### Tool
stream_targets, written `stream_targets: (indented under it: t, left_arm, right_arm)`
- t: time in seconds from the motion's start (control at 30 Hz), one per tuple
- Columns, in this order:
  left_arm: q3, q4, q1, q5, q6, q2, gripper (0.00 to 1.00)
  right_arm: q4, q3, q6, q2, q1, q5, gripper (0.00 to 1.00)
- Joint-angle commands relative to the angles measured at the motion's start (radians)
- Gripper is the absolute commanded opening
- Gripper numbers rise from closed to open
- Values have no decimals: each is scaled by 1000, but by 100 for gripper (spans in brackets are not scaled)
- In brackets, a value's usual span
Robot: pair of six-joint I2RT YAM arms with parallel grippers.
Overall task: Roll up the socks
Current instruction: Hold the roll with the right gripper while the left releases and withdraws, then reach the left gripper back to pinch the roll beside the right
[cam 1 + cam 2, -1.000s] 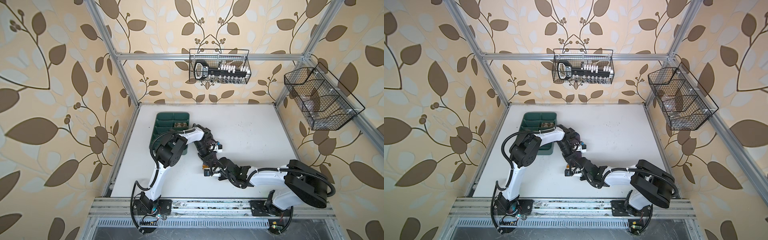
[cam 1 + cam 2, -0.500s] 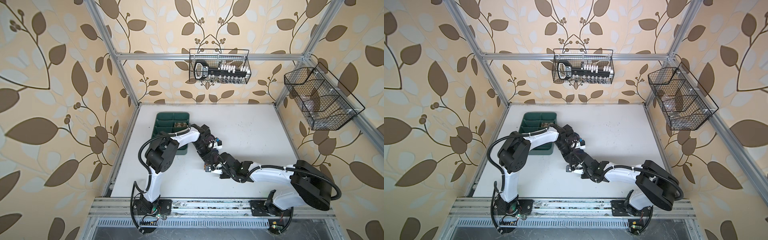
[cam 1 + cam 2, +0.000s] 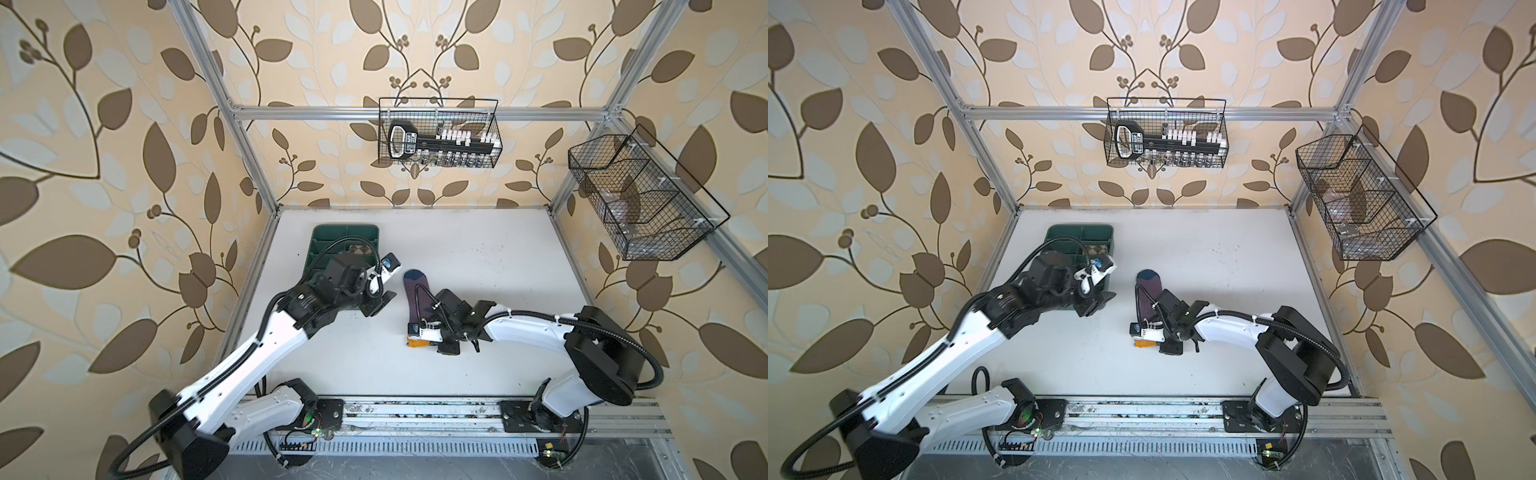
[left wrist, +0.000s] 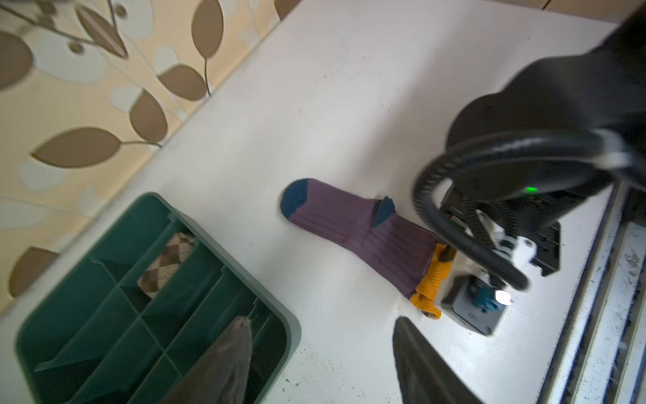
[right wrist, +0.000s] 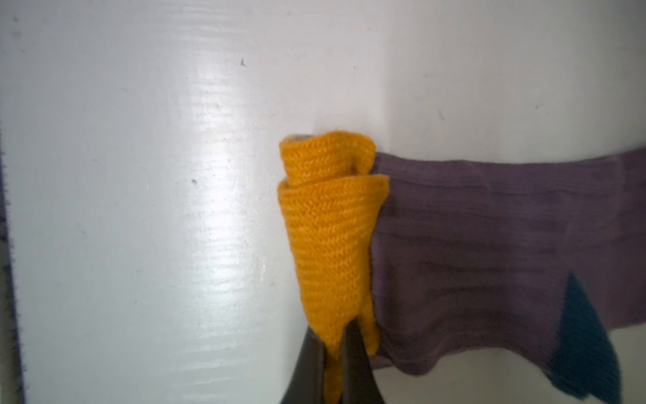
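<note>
While your right gripper (image 5: 334,337) pinches the orange cuff (image 5: 328,224) of the purple sock (image 3: 411,299), mid-frame in a top view, roll evenly toward the toe; your left gripper (image 3: 379,304) hangs wide and empty, centre-left.

The flat white tabletop (image 3: 478,257) is glossy and flecked with small dark specks and scuffs. Only two things sit straight on it. A dark green divided plastic tray (image 3: 328,235) stands at the back left, close to the left edge. Near the middle, well apart from the tray, a purple ribbed fabric sock (image 3: 415,299) lies stretched out. Its dark blue toe points to the back wall, and its orange-yellow cuff (image 5: 328,224) is curled over at the front end.
</note>
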Motion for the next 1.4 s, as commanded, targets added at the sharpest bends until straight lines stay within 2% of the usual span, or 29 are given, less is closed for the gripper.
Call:
stream_targets:
  t: [0.0,0.1,0.17,0.2,0.33,0.6,0.73,0.87,0.93,1.07,1.17,1.27,1.37]
  left_arm:
    - [-23,-97,-108,-38,172,-36,65]
    - [-20,-192,-354,-294,237,19,66]
    - [-42,-191,-492,-436,239,91,66]
    - [-58,-170,-537,-468,226,133,66]
    - [-142,-9,-600,-501,193,277,67]
    - [-231,290,-604,-551,174,513,67]
    - [-249,394,-585,-617,157,573,66]
    - [-258,448,-555,-617,150,624,62]
    - [-238,432,-541,-606,138,658,54]
    - [-200,380,-522,-549,113,700,24]
    - [-176,316,-506,-473,102,706,11]
    - [-119,186,-461,-332,98,709,6]
    - [-51,54,-393,-183,103,724,4]
  right_arm:
    - [-162,31,-4,56,-31,-156,0]
    - [-180,56,-2,84,-70,-215,0]
    - [-189,71,-2,105,-84,-222,0]
    - [-195,77,-4,115,-90,-224,0]
    - [-205,88,-6,143,-109,-235,0]
    - [-211,94,-11,146,-119,-255,0]
    - [-213,94,-12,146,-120,-258,0]
    - [-217,92,-12,150,-120,-261,0]
    - [-214,91,-10,146,-120,-263,0]
    - [-194,81,3,124,-122,-251,0]
    - [-142,55,24,66,-122,-216,2]
    - [-74,17,55,-28,-126,-177,13]
    - [-8,-29,115,-141,-139,-99,36]
